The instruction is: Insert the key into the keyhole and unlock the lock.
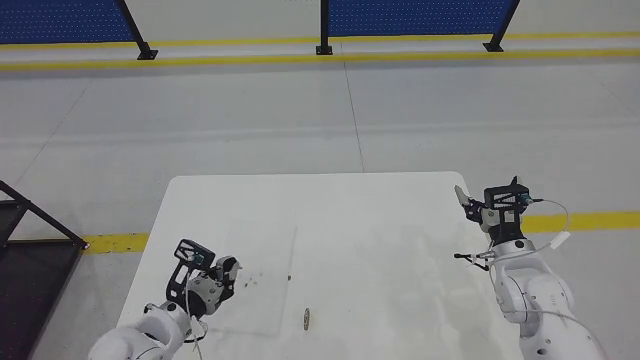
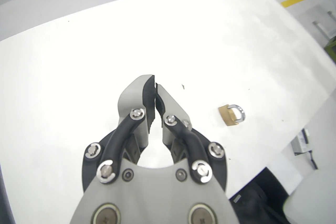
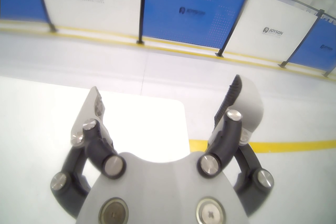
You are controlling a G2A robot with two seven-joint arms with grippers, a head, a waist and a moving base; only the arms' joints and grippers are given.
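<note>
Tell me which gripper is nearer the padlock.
Left. The left gripper, shut, hangs over the table a short way from the padlock; the right gripper, open, sits by the table's far right corner, well away from it.

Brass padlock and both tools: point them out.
Brass padlock with silver shackle (image 2: 227,116): left wrist view, on its brass body.
Left tool (image 2: 155,86): left wrist view, between its shut fingertips.
Right tool (image 3: 165,84): right wrist view, between its open fingertips.
</note>
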